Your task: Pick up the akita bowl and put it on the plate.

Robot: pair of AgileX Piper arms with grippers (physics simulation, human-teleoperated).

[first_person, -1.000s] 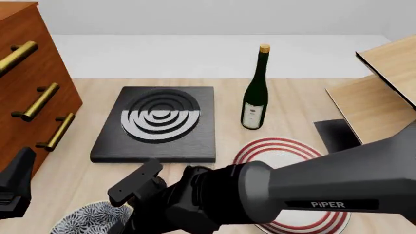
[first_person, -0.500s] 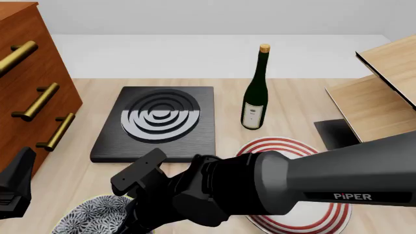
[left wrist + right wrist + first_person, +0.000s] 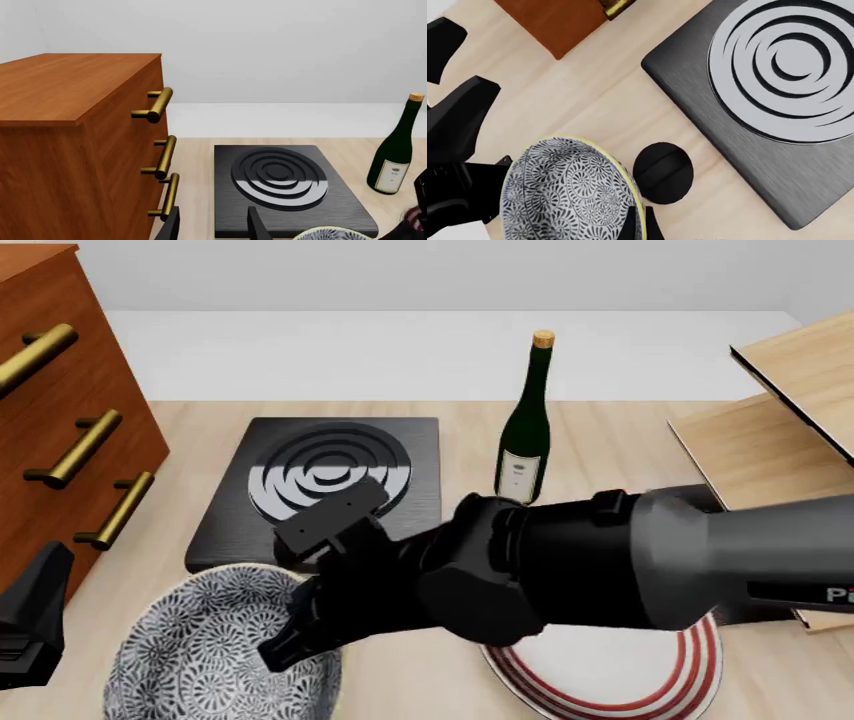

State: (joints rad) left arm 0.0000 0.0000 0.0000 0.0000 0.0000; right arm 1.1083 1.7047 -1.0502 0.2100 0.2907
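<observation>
Blue-grey akita bowl (image 3: 214, 650) x1 pinched at rim by right tool (image 3: 636, 220), plate (image 3: 607, 665) x1; left tool (image 3: 212, 225) spread.

The right arm reaches from four o'clock across the front view toward eight o'clock, its gripper (image 3: 300, 635) clamped on the rim of the akita bowl (image 3: 214, 655), while the left gripper (image 3: 213, 225) sits low at eight o'clock, fingers spread apart with nothing between them.

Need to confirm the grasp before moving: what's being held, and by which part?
The right gripper holds the akita bowl, pinching its pale rim; the left gripper holds nothing.
</observation>
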